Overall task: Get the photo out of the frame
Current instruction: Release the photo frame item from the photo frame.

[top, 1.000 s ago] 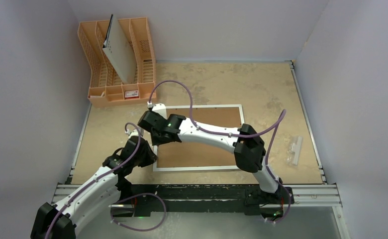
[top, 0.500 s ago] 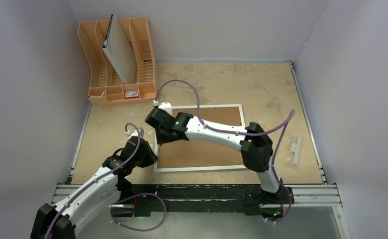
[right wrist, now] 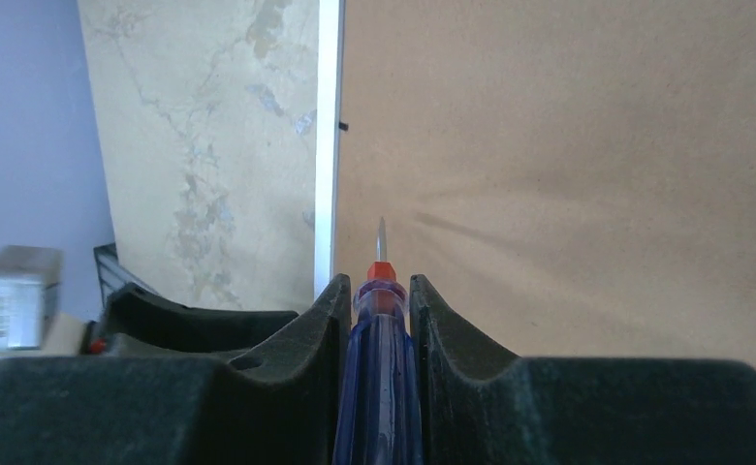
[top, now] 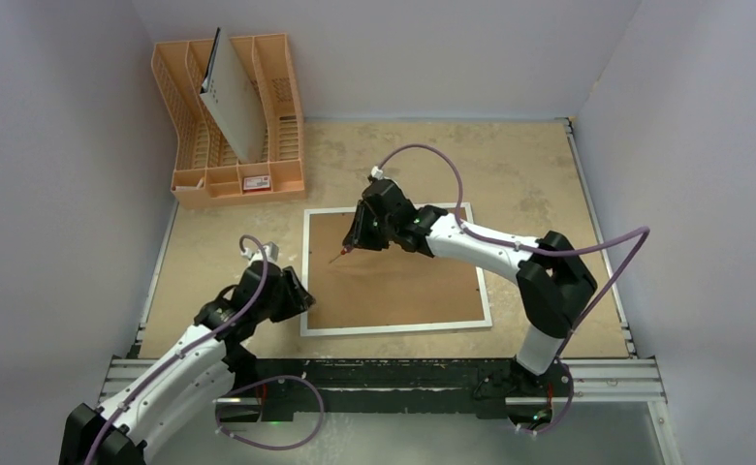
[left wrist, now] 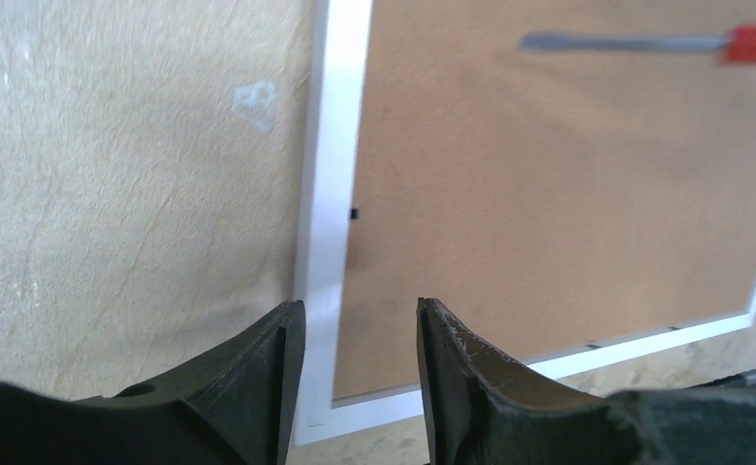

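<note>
1. Bench (top: 529, 165): carries the frame (top: 403, 291) at centre, face down with its brown back up; an orange rack (top: 221, 184) stands far left.
2. Frame: the backing is in place, so the photo, unseen, presumably lies beneath it.
3. Right tool (right wrist: 376, 291): clamped on a screwdriver (right wrist: 379, 320), tip over the back near the left border.
4. Left tool (left wrist: 353, 329): jaws parted, empty, above the near-left corner.
5. Dark tab (right wrist: 342, 126): apparently unreleased; tabs, backing and photo all remain to be removed.
</note>
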`<state>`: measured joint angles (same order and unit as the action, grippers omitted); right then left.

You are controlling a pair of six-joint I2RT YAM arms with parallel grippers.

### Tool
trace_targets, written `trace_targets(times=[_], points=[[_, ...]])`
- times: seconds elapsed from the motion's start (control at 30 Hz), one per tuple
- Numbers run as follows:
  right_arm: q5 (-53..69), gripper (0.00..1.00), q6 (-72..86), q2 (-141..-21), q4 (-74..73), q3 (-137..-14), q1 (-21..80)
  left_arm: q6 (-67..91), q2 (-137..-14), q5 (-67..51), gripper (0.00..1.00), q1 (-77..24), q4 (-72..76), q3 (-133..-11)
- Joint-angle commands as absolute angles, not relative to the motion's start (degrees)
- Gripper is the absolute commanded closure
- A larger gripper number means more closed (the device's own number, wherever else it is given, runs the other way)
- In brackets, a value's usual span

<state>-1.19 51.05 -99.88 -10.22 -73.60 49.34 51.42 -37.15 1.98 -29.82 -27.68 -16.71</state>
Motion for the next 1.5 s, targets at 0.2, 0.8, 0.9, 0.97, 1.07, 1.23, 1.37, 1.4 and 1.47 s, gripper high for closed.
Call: trace_targets(times=[0.2,0.8,0.9,0.97,1.07,1.23,1.37,1.4,1.47], points=[[13.1,1.00,54.0,-96.9,10.2,-63.0,44.3,45.8,-39.6,9.8,0.37,-30.1,-29.1,-29.3],[21.8,1.00,50.5,-105.1,16.7,-66.3,40.6,33.1,-57.0,-13.6,0.33,-9.7,-11.3,-29.9],[23.1,1.00,49.7,-106.5,19.1,-66.1,40.2,33.1,-59.8,-16.3,0.35,-8.7,-8.2,-28.9],[24.1,1.00,49.1,-107.2,20.9,-65.8,39.9,32.7,-61.0,-17.0,0.37,-7.9,-7.5,-28.5],[24.4,1.00,47.4,-108.0,23.3,-65.5,39.6,32.8,-62.4,-18.2,0.39,-6.7,-5.3,-26.6],[25.8,1.00,45.5,-109.9,28.7,-65.4,39.3,32.4,-66.0,-20.1,0.46,-5.6,-2.1,-24.5],[25.6,1.00,43.7,-111.2,29.8,-65.9,39.0,31.7,-67.5,-20.5,0.47,-4.9,-0.9,-23.5],[25.3,1.00,43.2,-111.3,29.7,-66.0,39.0,31.4,-68.0,-20.8,0.47,-4.8,-0.9,-23.4],[24.8,1.00,41.8,-111.7,29.8,-65.9,39.0,30.9,-68.9,-21.0,0.47,-4.7,1.0,-23.1]])
